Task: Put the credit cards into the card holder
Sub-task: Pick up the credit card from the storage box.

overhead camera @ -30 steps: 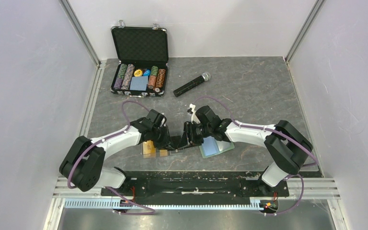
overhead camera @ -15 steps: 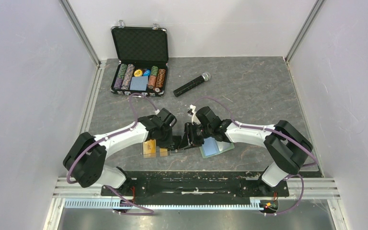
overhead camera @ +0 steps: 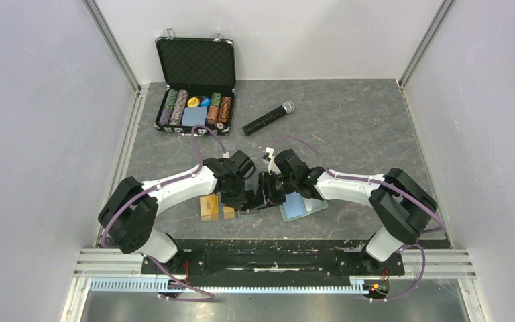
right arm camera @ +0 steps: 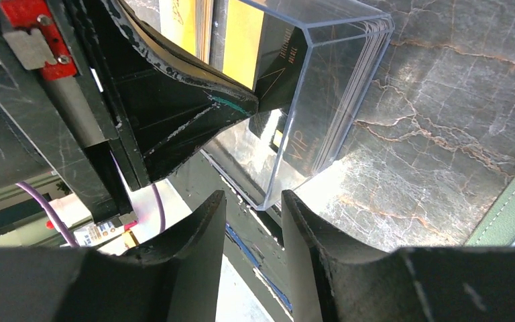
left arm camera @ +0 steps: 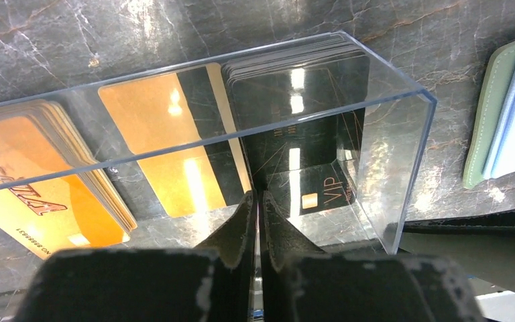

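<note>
At the front edge of the desk (overhead camera: 362, 127), our left pincer (left arm camera: 257, 201) pinched the black card (left arm camera: 312, 191) in the clear tray (left arm camera: 402, 168), to lift it out — our right pincer (right arm camera: 253, 221) hovered half-open, empty; the card holder (overhead camera: 305, 206) lay open alongside.

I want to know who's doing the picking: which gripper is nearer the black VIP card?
Left. The left gripper has its tips pinched at the edge of the black VIP card inside the clear tray; the right gripper sits open outside the tray's corner.
</note>
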Available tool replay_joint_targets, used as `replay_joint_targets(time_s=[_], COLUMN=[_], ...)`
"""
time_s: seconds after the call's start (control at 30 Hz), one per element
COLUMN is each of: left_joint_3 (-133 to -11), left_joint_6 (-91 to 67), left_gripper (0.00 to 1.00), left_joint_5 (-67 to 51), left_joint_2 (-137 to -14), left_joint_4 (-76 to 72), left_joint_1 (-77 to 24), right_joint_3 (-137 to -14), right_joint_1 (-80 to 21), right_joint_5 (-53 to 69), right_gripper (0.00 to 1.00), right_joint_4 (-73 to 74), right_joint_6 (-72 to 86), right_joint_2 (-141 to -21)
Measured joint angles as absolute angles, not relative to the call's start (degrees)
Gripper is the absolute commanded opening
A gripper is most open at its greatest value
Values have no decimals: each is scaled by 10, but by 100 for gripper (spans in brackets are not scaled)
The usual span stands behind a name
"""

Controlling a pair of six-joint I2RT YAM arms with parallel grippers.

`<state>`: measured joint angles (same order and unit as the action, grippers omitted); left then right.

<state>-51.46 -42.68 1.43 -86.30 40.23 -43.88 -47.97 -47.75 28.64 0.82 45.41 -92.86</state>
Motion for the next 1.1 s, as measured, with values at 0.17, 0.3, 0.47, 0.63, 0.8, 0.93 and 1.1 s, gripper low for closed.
replay_joint_targets(time_s=[0.17, 0.3, 0.47, 0.63, 0.8, 0.93, 1.1], left_joint_3=[-517, -518, -518, -509, -510, -517, -532], left_joint_6=[-427, -426, -428, -430, -433, -432, -432], left_gripper=[10, 45, 51, 28, 2, 2, 2], left_joint_5=[19, 25, 30, 19, 12, 20, 31], left_joint_2=[-863, -863, -862, -866, -866, -867, -872], left_joint_4=[406, 406, 405, 385, 383, 397, 412], left_joint_1=[-442, -444, -445, -444, -441, -440, -444], right_joint_3=[-480, -480, -480, -480, -480, -480, -480], right_joint_1=[-477, -477, -477, -477, -477, -477, -477], right_joint_5=[287, 287, 287, 287, 287, 287, 287], right_gripper=[38, 38, 38, 38, 38, 38, 38], right_joint_4=[8, 8, 9, 9, 12, 12, 12], right_joint_6=[454, 453, 451, 449, 444, 443, 441], right_joint_2=[-929, -931, -936, -936, -936, -936, -937])
